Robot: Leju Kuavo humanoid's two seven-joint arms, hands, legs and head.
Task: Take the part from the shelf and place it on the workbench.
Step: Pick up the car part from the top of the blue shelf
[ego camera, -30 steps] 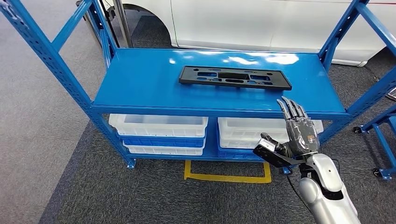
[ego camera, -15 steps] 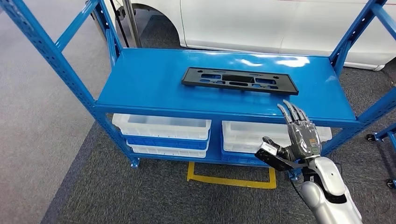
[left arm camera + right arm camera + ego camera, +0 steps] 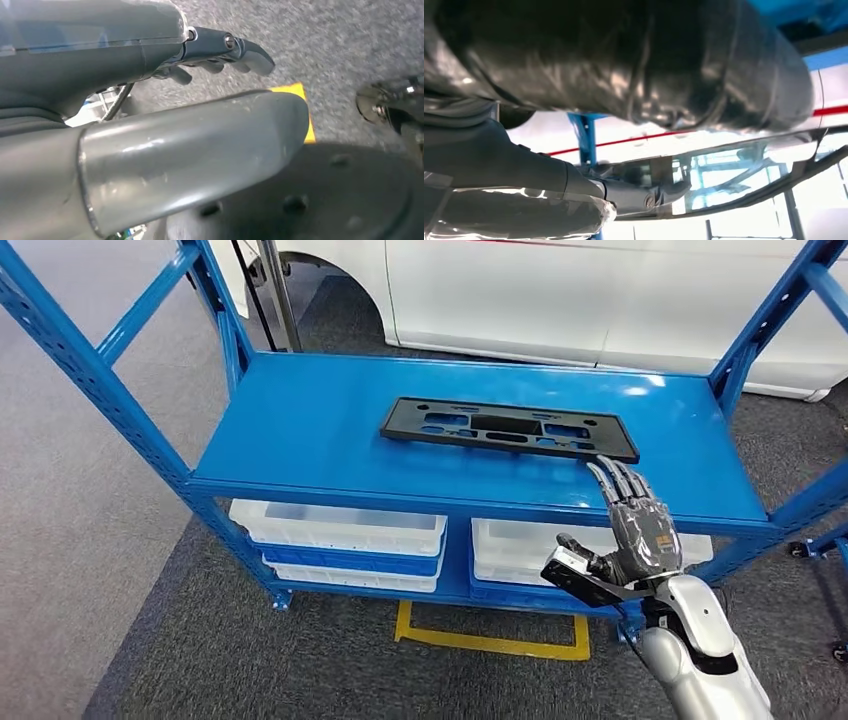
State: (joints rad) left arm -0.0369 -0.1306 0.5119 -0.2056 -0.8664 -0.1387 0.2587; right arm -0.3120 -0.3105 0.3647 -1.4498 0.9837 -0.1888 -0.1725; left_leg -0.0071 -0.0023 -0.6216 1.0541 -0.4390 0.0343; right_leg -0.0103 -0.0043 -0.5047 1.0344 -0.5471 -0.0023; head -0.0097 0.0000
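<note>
- Part (image 3: 508, 428): a flat black plate with cut-outs lies face down on the top deck of the blue shelf (image 3: 300, 430), toward the 1 o'clock area of the deck as I look down on it. Nothing holds it; it lies flat under its own weight.
- Right hand (image 3: 640, 525): I hold it raised in front of the shelf's front edge, at about 5 o'clock from the part. The fingers are extended and apart, and the hand holds nothing. The fingertips sit just short of the part's near right corner; I cannot tell if they touch it.
- Reason for this posture, as I judge it: extended fingers allow me to slide over or under a thin plate before closing.
- Left hand (image 3: 220, 50): fingers look loosely curled with nothing visible in them; I cannot tell its state for certain.
- Orientation: the part's long axis runs from 9 o'clock to 3 o'clock, nearly parallel to the shelf's front edge, with the right end angled slightly nearer to me.
- White bins (image 3: 340, 530) occupy the lower level.
</note>
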